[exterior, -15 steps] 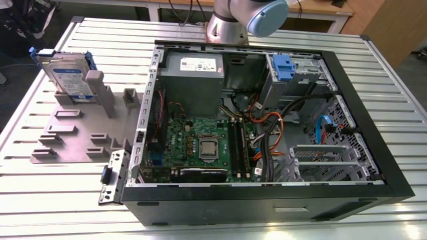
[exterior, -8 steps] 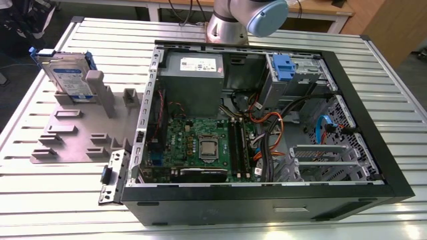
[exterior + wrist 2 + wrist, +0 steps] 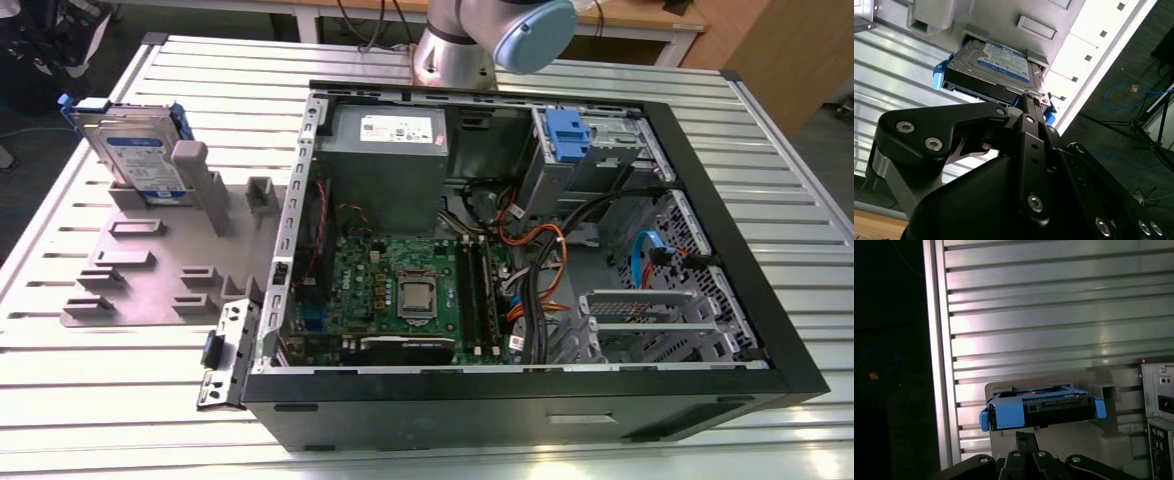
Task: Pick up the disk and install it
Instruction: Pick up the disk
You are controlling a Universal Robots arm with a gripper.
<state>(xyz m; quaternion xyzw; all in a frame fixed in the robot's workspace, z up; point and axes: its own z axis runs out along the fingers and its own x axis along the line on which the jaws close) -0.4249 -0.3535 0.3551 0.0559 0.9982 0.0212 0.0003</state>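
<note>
While the blue-framed silver disk (image 3: 140, 155) stands in its grey rack (image 3: 147, 272), the black gripper (image 3: 1026, 436) is pressed together.

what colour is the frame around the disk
Blue. The frame round the disk shows best in the first wrist view.

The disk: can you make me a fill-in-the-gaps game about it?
The frame round the disk is coloured ____. The disk stands ____ in the grey holder, not flat. In the exterior view, the disk is on the ____ of the computer case.
Missing words: blue; upright; left.
</note>
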